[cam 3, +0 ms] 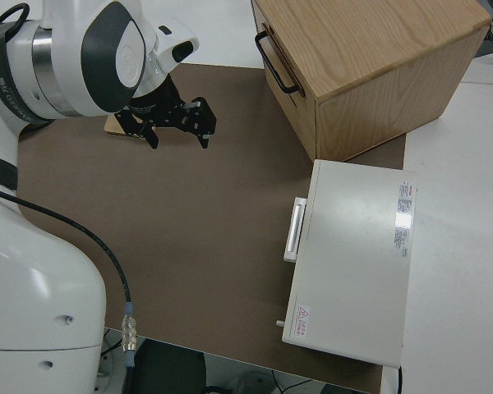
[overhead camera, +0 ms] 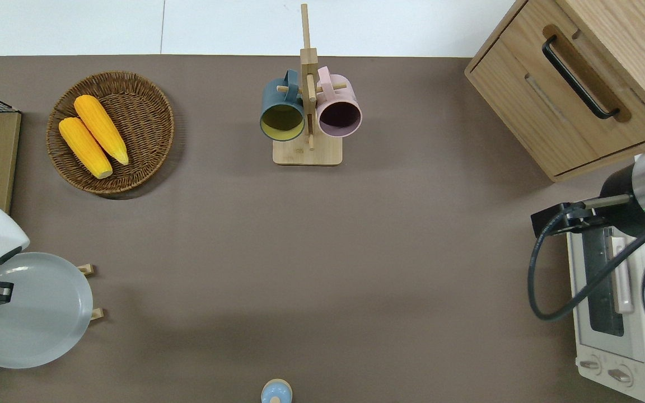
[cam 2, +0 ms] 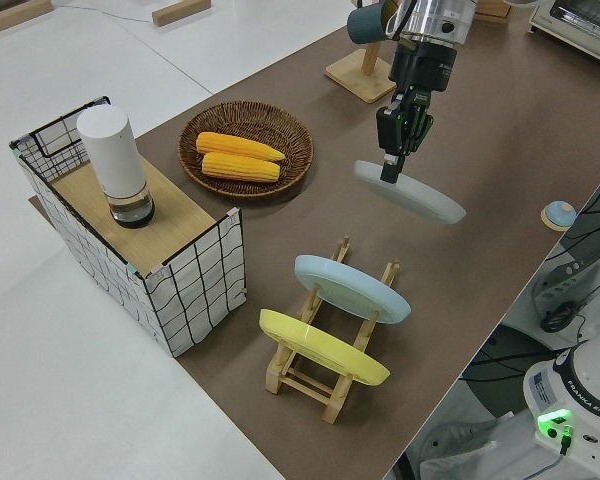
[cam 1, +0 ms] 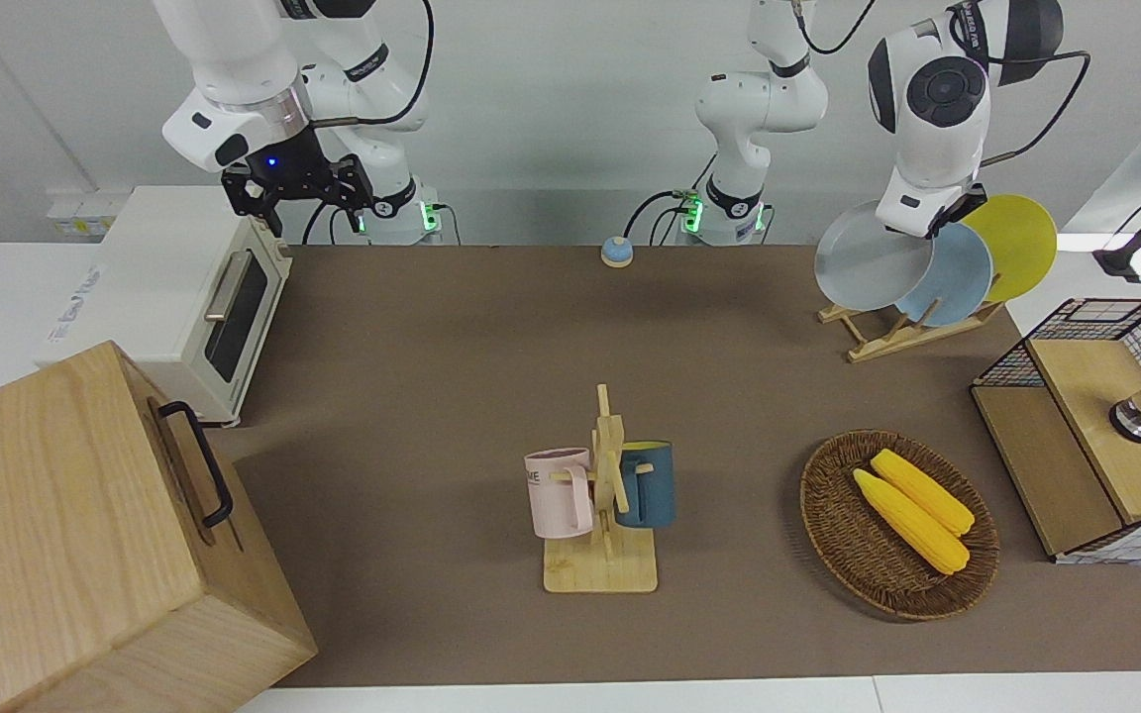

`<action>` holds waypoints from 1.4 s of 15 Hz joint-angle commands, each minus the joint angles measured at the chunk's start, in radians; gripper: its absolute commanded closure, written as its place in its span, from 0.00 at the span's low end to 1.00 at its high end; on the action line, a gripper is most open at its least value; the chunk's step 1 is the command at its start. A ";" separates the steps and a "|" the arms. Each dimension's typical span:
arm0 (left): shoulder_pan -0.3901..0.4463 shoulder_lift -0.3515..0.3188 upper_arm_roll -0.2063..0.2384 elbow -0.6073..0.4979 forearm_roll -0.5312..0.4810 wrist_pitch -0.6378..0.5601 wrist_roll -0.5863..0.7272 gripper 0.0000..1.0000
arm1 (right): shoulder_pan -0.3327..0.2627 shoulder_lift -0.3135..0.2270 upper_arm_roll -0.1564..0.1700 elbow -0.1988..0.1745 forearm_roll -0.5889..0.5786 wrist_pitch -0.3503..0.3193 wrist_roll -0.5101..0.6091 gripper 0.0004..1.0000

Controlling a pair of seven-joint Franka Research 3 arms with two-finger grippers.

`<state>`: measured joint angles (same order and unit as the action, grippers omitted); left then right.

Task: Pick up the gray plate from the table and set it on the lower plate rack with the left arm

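The left claw [cam 2: 392, 165] pinches the rim of the round, pale gray plate [cam 2: 416, 195], held tilted.

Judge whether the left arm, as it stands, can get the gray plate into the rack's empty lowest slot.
Probably yes. The left gripper holds the gray plate by its rim, up over the plate rack; the light blue plate and yellow plate fill other slots.

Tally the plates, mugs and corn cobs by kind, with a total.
Plates: 3 (gray plate, blue, yellow)
Mugs: 2 (pink, dark blue)
Corn cobs: 2
Total: 7
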<state>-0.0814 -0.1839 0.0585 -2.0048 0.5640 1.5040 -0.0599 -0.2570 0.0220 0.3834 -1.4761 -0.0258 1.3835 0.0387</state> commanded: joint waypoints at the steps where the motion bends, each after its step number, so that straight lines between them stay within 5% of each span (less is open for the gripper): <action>1: -0.012 0.024 -0.002 0.011 0.097 -0.051 -0.069 1.00 | -0.025 -0.002 0.020 0.008 -0.006 -0.012 0.012 0.02; 10: -0.023 0.087 -0.034 -0.071 0.246 -0.050 -0.352 1.00 | -0.025 -0.004 0.022 0.008 -0.006 -0.012 0.012 0.02; 21: -0.023 0.152 -0.057 -0.135 0.266 0.013 -0.449 1.00 | -0.025 -0.002 0.022 0.008 -0.006 -0.012 0.012 0.02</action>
<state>-0.0887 -0.0491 -0.0073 -2.1267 0.8062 1.4958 -0.4829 -0.2570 0.0220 0.3834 -1.4761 -0.0258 1.3835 0.0387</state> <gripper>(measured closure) 0.974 0.013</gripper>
